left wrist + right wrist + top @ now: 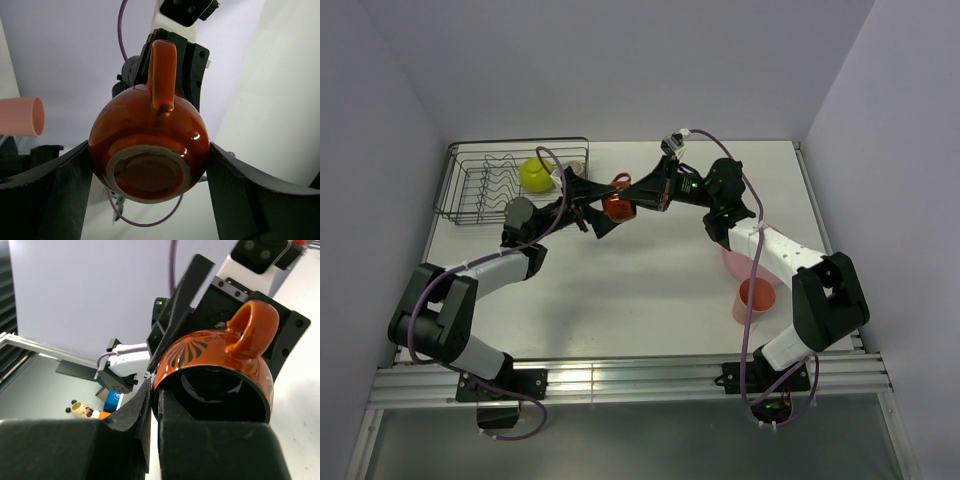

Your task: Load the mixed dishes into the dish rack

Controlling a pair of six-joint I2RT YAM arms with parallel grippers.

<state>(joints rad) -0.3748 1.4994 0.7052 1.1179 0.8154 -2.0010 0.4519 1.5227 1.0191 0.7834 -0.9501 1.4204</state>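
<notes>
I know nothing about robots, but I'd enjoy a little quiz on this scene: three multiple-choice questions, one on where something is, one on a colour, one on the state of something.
1. Where is the lime-green bowl? A in the dish rack; B beside the right arm's base; C on a pink plate.
2. What colour is the inside of the orange-red mug? A white; B dark; C green.
3. How is that mug placed? A standing in the rack; B upside down beside the bowl; C held in the air between both arms.

Answers:
1 A: the top view shows it inside the wire rack.
2 B: the right wrist view looks into its dark glossy hollow.
3 C: the left fingers flank its body while the right fingers pinch its rim.
</notes>
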